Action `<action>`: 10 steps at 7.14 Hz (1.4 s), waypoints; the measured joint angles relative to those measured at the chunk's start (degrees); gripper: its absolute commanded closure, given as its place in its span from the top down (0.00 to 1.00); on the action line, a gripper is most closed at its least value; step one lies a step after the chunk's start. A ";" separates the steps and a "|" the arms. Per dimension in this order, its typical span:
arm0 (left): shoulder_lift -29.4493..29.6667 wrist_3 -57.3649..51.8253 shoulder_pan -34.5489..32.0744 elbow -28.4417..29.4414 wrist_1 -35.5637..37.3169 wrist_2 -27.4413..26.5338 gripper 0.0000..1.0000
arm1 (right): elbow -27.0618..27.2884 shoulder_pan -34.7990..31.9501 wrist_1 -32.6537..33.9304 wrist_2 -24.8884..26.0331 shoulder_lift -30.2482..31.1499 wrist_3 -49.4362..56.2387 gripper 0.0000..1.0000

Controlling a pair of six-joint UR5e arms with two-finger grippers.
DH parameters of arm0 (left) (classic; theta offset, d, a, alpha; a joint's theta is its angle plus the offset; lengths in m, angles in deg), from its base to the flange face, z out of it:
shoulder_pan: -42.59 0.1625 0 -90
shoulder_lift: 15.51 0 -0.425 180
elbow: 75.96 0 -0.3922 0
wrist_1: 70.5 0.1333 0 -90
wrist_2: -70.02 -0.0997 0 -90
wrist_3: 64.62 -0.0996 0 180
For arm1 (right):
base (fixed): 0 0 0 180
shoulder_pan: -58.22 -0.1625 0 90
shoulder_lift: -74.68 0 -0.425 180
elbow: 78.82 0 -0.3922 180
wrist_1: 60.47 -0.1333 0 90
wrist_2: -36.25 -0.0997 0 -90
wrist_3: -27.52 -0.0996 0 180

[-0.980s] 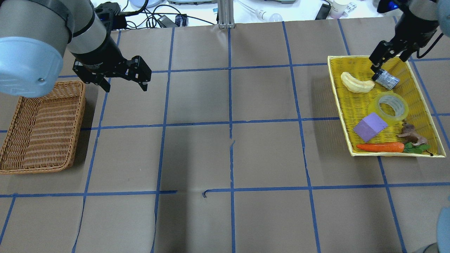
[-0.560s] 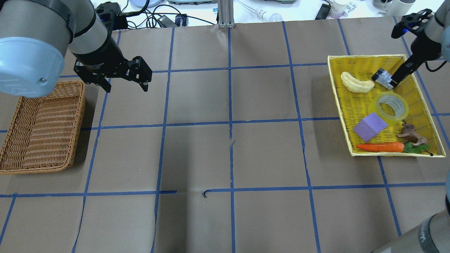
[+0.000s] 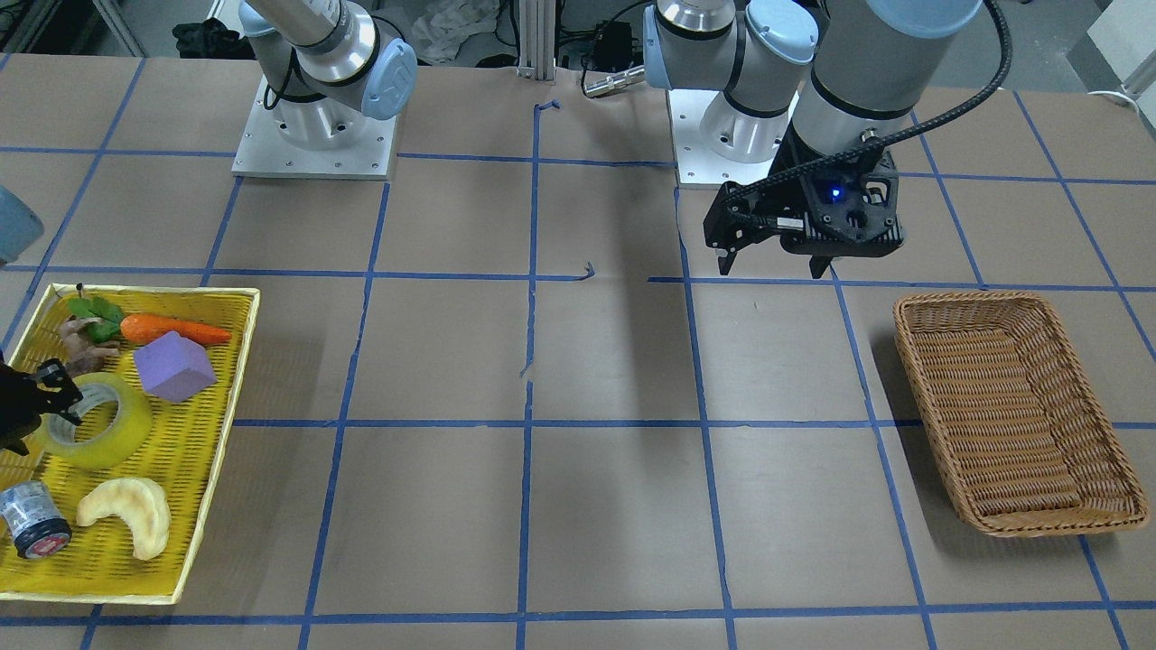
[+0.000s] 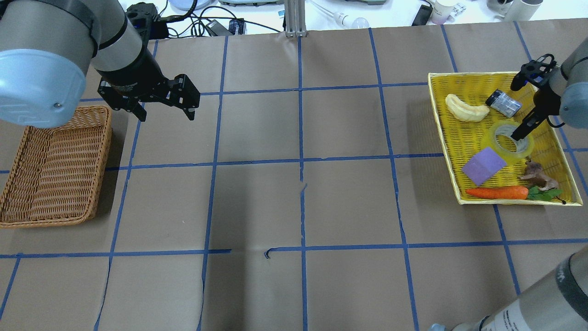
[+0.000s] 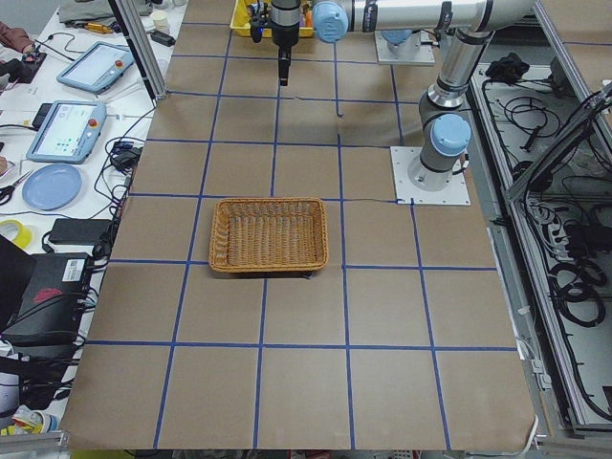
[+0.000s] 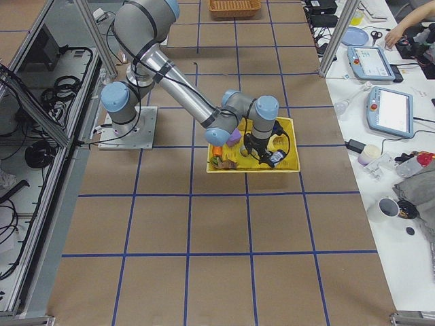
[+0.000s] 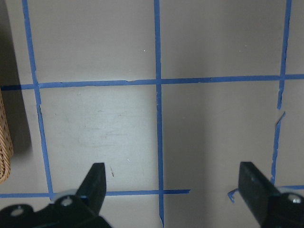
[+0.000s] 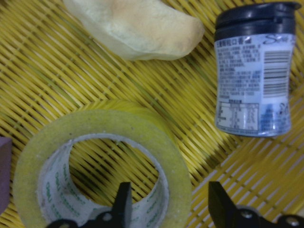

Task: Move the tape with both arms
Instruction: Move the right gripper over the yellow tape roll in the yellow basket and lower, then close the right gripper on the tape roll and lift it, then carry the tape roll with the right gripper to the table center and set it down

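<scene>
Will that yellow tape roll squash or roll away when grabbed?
Probably stiff: the tape is a thick ring round a pale core, so it should hold shape. It lies flat in the yellow basket, so rolling seems unlikely now. Its glossy wall may be slippery for the right hand.
</scene>
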 measured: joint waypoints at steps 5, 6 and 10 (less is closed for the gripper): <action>0.16 0.07 -0.03 0.13 0.19 0.16 1.00 | -2.92 0.01 -1.02 -0.25 0.70 -4.28 0.00; 0.43 0.08 -0.07 0.23 0.57 0.42 1.00 | -6.19 -0.39 -3.46 -0.31 1.20 -6.20 0.00; 0.32 -0.61 0.62 0.10 1.41 0.06 1.00 | -19.49 -14.08 -17.11 -2.54 2.53 -30.39 0.00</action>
